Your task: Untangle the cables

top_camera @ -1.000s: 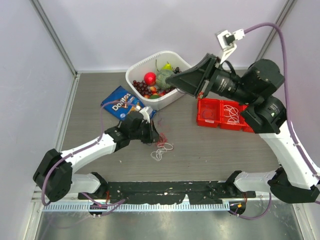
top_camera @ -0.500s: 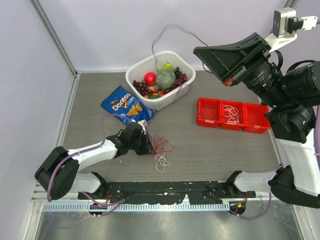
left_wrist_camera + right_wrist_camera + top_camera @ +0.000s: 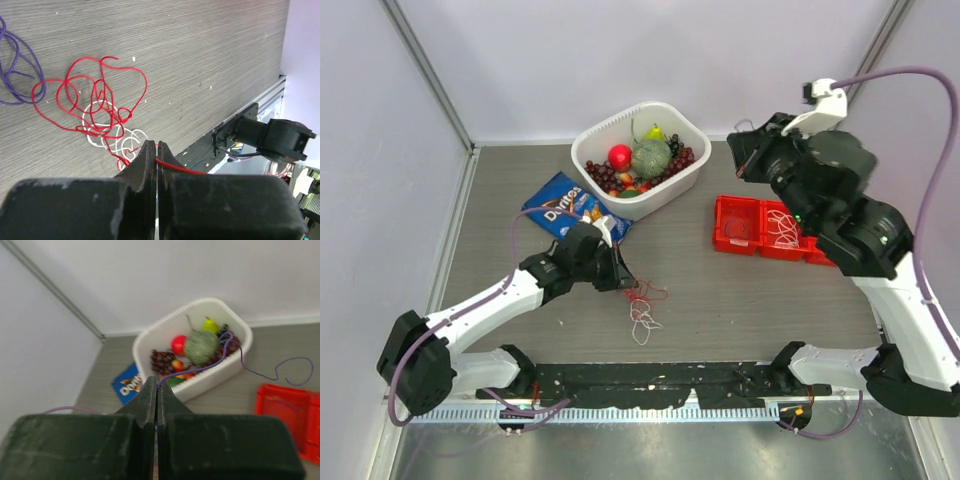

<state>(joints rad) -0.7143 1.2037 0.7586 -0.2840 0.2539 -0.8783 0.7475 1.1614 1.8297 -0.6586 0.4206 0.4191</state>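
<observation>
1. Top external view:
   - The left gripper [image 3: 620,279] sits low over the tabletop [image 3: 750,305], right at the cables.
   - On the tabletop there is one red cable [image 3: 648,292], with one white cable [image 3: 642,322] touching it on the side nearer the arm bases.
   - The right arm [image 3: 840,205] is raised above the red tray [image 3: 719,222]. Its jaws cannot be made out here.
   - The tray has three compartments, and the middle one holds a second white cable [image 3: 780,228].
   - There is one white basket [image 3: 665,198] of fruit.
   - One blue chip bag [image 3: 565,208] lies just in front of the basket. It reads "Doritos".

2. Left wrist view:
   - The left gripper [image 3: 156,146] has its jaws clenched on a strand of the red cable [image 3: 100,97]. The top view does not resolve this grip.
   - The red loops are knotted into the white cable [image 3: 102,125].
   - One purple cable [image 3: 22,57] lies beside them, overlapping their edge. The top view does not show it clearly.

3. Right wrist view:
   - The right gripper [image 3: 156,382] has its jaws clamped on a thin purple cable [image 3: 200,369].
   - That cable runs in front of the basket [image 3: 215,379] and ends in a curl.
   - Whether this is the same purple cable seen from the left wrist cannot be told.
   - The bag [image 3: 127,385] is blurred and its lettering is only partly legible.
</observation>
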